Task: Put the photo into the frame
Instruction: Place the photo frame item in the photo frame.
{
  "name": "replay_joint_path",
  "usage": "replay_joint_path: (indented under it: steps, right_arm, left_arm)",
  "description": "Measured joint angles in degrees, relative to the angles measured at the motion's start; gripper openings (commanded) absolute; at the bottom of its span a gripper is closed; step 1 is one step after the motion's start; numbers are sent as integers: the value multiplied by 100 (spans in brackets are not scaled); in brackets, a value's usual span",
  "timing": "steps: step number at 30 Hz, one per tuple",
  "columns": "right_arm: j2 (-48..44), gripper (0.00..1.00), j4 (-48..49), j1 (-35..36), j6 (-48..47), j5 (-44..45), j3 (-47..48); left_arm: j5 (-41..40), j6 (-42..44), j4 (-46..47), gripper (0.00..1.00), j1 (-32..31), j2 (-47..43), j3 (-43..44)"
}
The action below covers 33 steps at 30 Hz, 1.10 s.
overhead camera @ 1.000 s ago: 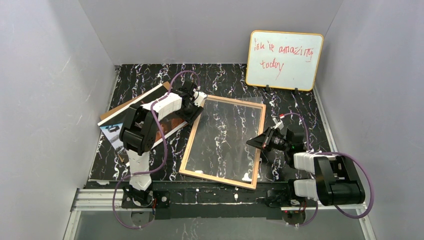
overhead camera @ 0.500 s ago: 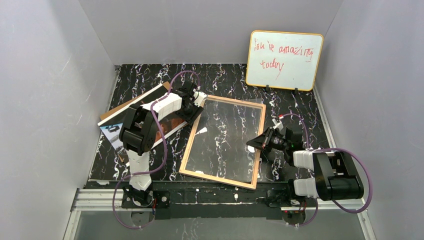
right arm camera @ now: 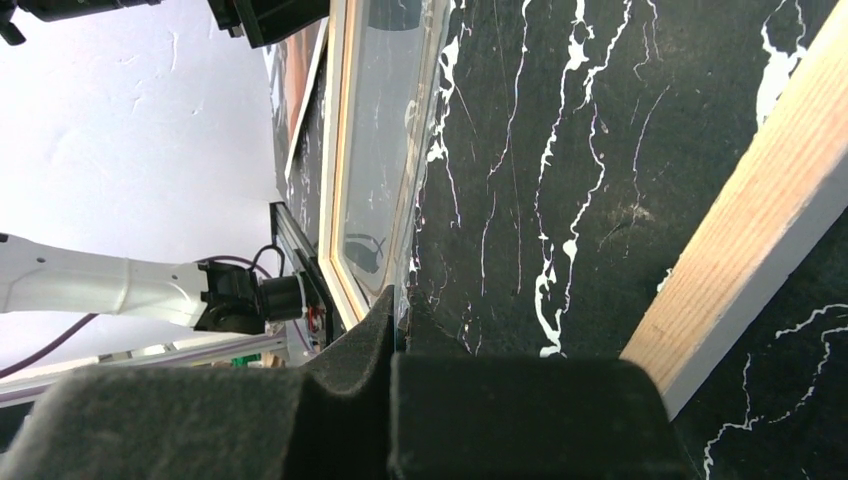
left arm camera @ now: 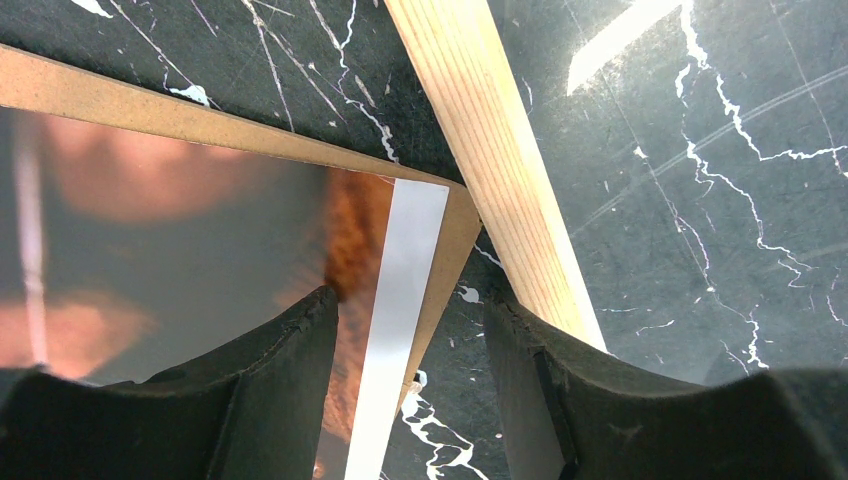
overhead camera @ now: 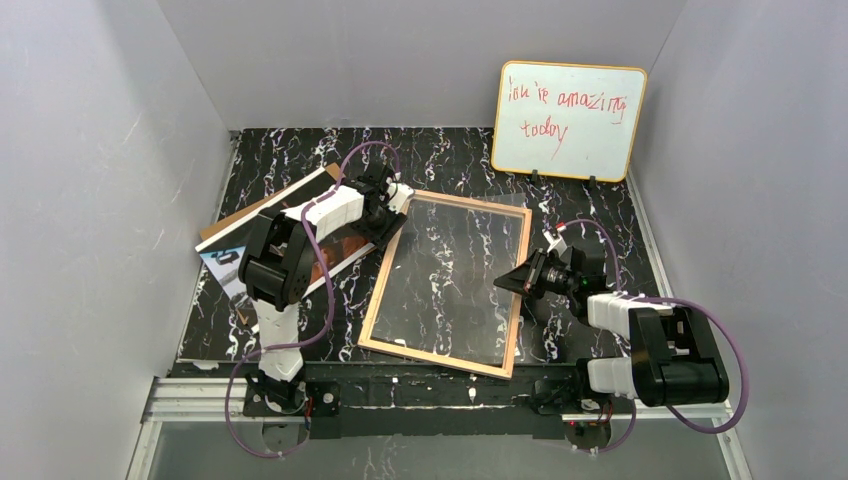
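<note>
The frame (overhead camera: pixel 376 302) lies tan wood side up in the middle of the table. My right gripper (overhead camera: pixel 502 282) is shut on the right edge of its clear pane (overhead camera: pixel 450 270), which tilts up off the frame. The thin pane edge (right arm camera: pixel 425 170) runs out from between the shut fingers of the right gripper (right arm camera: pixel 400 305), with the frame's wood bar (right arm camera: pixel 750 230) beside it. The photo (left arm camera: pixel 200 220), dark and orange-red with a white border, rests on a brown backing board (left arm camera: pixel 150 105). My left gripper (left arm camera: pixel 410 300) hangs open over their corner, close to the frame's left bar (left arm camera: pixel 500 150). Most of the photo (overhead camera: pixel 228 262) is hidden under my left gripper's (overhead camera: pixel 393 200) arm.
An orange-rimmed whiteboard (overhead camera: pixel 568 120) with red writing leans against the back wall at the right. Grey walls close in the black marbled table (overhead camera: pixel 300 160) on three sides. The arm bases stand on a metal rail (overhead camera: pixel 440 395) along the near edge.
My right gripper has moved slightly away from the near edge with the pane's edge in it. The left arm has not moved.
</note>
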Motion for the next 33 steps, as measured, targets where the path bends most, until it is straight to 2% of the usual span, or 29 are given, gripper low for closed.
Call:
replay_joint_path:
  steps: [16,33]
  right_arm:
    - [-240,1,-210,0,2,74,-26]
    - [92,1,-221,-2,-7,133,-116]
  left_arm:
    - [-2,2,-2,53,0,0,2]
    - [-2,11,2,53,0,0,0]
